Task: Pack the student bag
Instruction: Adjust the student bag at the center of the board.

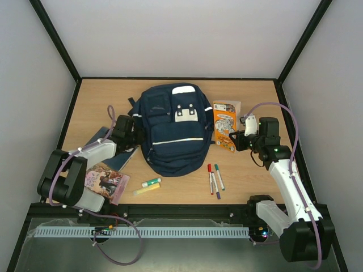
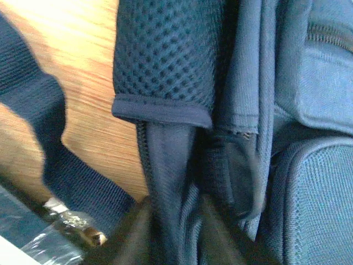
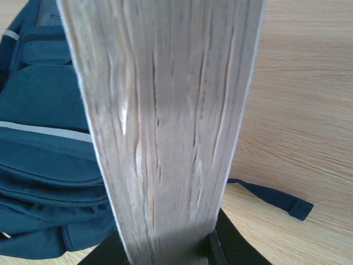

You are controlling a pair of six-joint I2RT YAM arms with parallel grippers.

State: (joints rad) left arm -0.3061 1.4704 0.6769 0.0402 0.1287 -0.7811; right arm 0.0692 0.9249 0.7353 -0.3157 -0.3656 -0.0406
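Observation:
The navy-blue student bag (image 1: 173, 130) lies flat mid-table with its white stripes and grey-white patch facing up. My left gripper (image 1: 130, 136) is at the bag's left edge. In the left wrist view it (image 2: 175, 234) is shut on a fold of the bag's fabric (image 2: 171, 165) beside a mesh strap (image 2: 165, 55). My right gripper (image 1: 237, 140) is shut on an orange book (image 1: 225, 126) just right of the bag. In the right wrist view the book's page edges (image 3: 165, 121) stand up between the fingers (image 3: 165, 251), with the bag (image 3: 44, 165) to the left.
Three markers (image 1: 214, 179) and a yellow-green highlighter pair (image 1: 148, 186) lie in front of the bag. A picture book (image 1: 106, 181) and a blue notebook (image 1: 118, 160) lie under my left arm. A bag strap (image 3: 276, 197) trails on the table. Black frame edges bound the table.

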